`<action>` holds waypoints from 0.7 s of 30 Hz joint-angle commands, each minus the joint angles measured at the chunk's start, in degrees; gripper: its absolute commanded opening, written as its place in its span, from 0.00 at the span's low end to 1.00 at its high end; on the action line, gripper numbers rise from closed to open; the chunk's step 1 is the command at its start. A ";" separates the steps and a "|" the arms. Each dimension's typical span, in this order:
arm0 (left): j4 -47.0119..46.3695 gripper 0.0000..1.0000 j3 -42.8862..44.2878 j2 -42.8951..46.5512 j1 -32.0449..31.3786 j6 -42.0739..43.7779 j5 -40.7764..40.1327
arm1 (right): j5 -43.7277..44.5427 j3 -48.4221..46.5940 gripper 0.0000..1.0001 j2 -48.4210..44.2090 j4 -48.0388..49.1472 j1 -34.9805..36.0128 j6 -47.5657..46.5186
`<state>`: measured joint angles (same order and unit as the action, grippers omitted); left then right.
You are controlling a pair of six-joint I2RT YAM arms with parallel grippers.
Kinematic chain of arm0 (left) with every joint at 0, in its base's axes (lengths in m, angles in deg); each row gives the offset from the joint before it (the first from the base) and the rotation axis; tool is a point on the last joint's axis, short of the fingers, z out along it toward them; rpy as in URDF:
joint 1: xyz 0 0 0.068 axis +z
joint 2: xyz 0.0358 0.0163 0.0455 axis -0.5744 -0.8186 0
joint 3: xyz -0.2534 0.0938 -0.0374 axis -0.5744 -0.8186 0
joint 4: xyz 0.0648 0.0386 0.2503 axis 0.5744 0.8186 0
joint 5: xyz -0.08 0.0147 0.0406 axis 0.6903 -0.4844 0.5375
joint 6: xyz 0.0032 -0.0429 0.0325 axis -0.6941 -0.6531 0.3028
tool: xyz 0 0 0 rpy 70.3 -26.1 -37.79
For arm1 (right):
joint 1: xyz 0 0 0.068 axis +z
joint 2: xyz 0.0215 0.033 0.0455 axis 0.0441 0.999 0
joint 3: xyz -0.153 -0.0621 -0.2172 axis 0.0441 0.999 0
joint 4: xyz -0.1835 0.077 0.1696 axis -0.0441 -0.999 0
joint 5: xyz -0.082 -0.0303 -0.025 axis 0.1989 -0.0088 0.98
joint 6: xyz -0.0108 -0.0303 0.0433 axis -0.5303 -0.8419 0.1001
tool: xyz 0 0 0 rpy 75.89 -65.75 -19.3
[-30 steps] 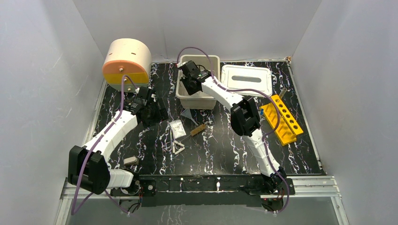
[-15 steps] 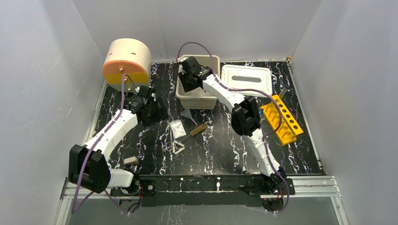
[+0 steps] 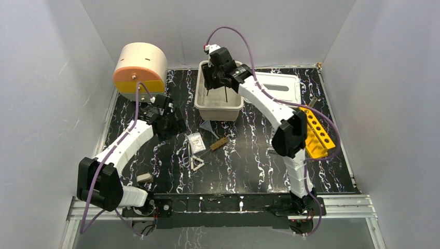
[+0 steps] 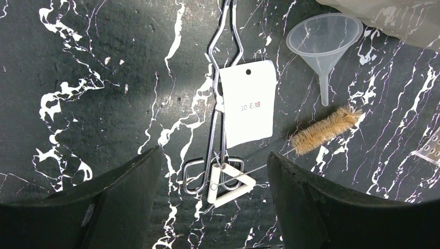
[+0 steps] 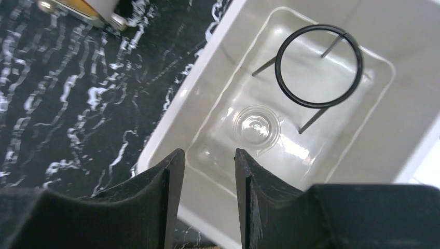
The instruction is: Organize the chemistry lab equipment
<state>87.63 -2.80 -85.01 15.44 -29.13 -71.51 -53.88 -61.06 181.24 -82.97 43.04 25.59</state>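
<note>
White triangle frame (image 4: 212,185) lies flat on the black, white-veined table (image 3: 244,166), mid-scene, touching the looped handles of thin metal tongs (image 4: 210,145). The tongs' long axis seems to run near to far, straight up the middle of the left wrist view. A white packet (image 4: 248,110) rests across them. Just right of it lies a tan-bristled brush (image 4: 324,129), angled, and beyond that a clear funnel (image 4: 324,36) on its side.

The left claw (image 4: 212,155) hangs above this cluster with its fingers spread wide and nothing between them. It is the nearer arm by far, so the next pick looks like its job, with the fingers set across the tongs' length.

The beige bin (image 5: 228,57) stands far and slightly right of the cluster. It holds a black ring stand (image 5: 278,65) and a small glass beaker (image 5: 256,127). The right claw (image 5: 208,155) hovers over it, fingers part way apart and empty.

A yellow tube rack (image 3: 314,136) lies at the right, partly covered by the right arm's elbow. A grey holed metal piece (image 4: 431,150) is cut off at the edge of the left wrist view. In the overhead view the tongs are too thin to make out, and a small object (image 3: 144,178) by the left arm's base is too small to identify. How high the left claw hangs is hard to tell.
</note>
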 commanded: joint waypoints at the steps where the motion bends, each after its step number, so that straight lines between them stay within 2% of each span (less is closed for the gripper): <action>1: -0.94 0.73 1.91 -0.66 0.19 -0.57 0.16 | -1.54 7.23 0.49 -10.52 5.83 -0.23 2.59; 4: -3.15 0.72 2.22 -2.15 0.19 -0.46 -0.56 | -2.52 15.05 0.50 -15.85 9.27 -0.10 3.97; 10: -9.77 0.54 5.07 -9.13 0.19 1.65 -6.48 | -4.37 27.56 0.49 -24.39 15.07 -0.02 6.39; 16: -14.58 0.53 11.39 -20.92 0.18 5.58 -7.97 | -3.72 30.79 0.49 -28.55 15.33 -0.01 7.14; 21: -15.01 0.49 16.26 -27.46 0.28 8.08 -11.22 | -3.17 33.56 0.50 -30.68 16.16 0.00 7.26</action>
<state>74.12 9.37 -110.59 15.46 -24.17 -78.56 -57.42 -28.61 155.36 -71.08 43.04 31.97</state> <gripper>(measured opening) 0.506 0.495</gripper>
